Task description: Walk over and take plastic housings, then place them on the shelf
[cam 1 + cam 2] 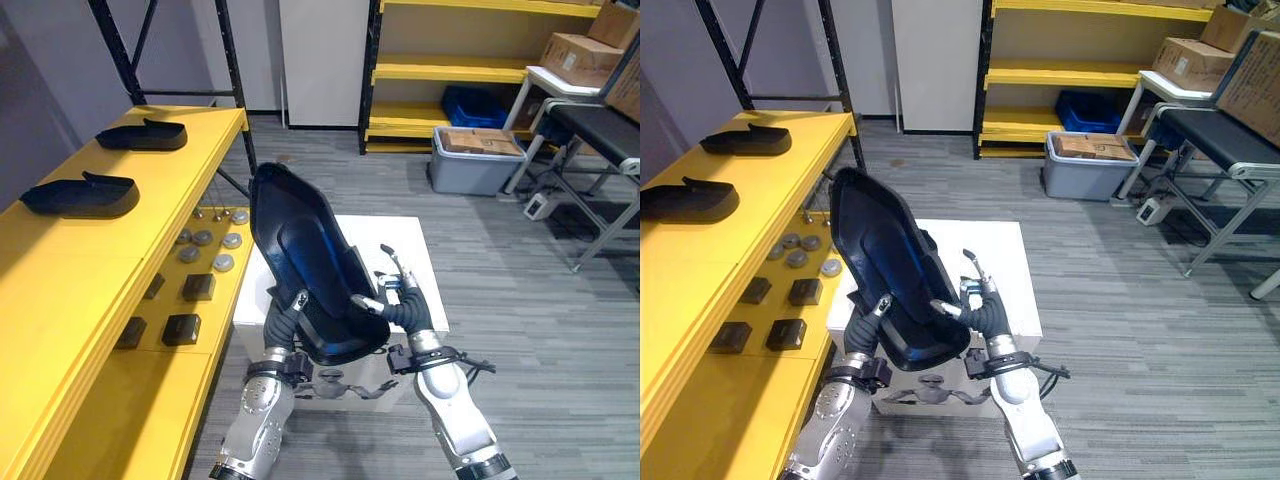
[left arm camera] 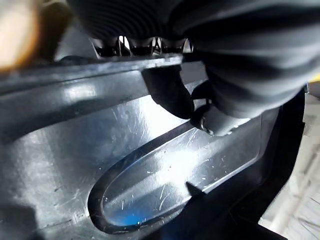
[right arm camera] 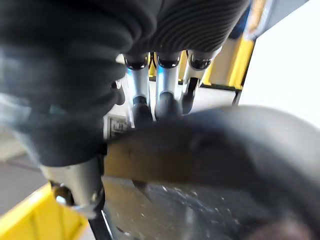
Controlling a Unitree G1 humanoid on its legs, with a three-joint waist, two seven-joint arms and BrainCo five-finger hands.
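Plastic housing [image 1: 300, 250] upright, clamped between left hand [image 1: 284, 315] and right hand [image 1: 400, 305] fingers [image 1: 368, 302].

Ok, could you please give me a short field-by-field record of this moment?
held item: large black curved plastic housing, raised on end, leaning away from the robot
left hand: clamped on the housing's lower left edge
right hand: clamped on its lower right edge
beneath: white square-topped box
robot's left: yellow shelf
on shelf top: nearer black housing, farther black housing
lower ledge: grey round discs, black blocks
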